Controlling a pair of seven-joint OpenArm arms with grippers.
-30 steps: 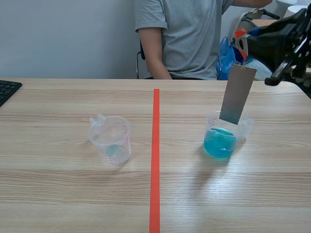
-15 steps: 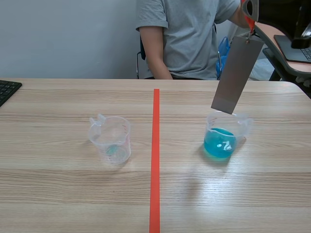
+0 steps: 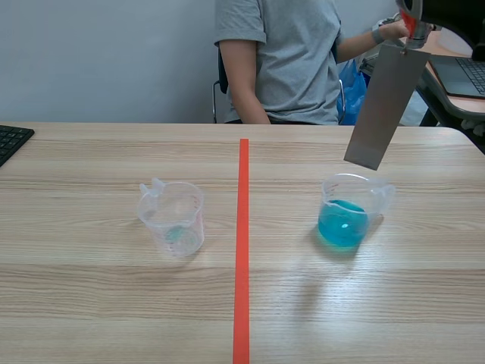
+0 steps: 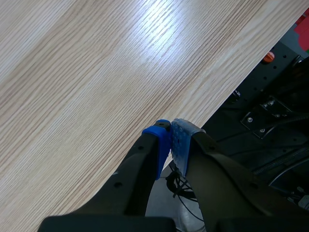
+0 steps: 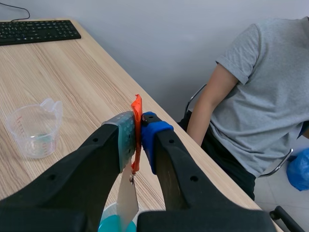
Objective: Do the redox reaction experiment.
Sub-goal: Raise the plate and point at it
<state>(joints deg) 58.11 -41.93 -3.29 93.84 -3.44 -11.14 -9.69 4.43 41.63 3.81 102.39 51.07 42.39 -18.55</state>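
Only the tip of the right gripper (image 3: 411, 10) shows at the scene view's edge. From its wrist, its fingers (image 5: 96, 164) hide most of the metal strip (image 5: 126, 193) hanging below them and all but a sliver of the blue-liquid beaker (image 5: 112, 226) underneath. The markings on the clear beaker (image 5: 31, 130) are too small to read.

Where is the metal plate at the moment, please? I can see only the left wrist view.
Observer: The metal plate hangs tilted in the air, its lower edge above the beaker of blue liquid, not in it.
Operator: What holds it?
Observer: The right gripper is shut on an orange tab at the plate's top.
Operator: Is there another beaker?
Observer: Yes, a nearly empty clear beaker stands across the red tape line.
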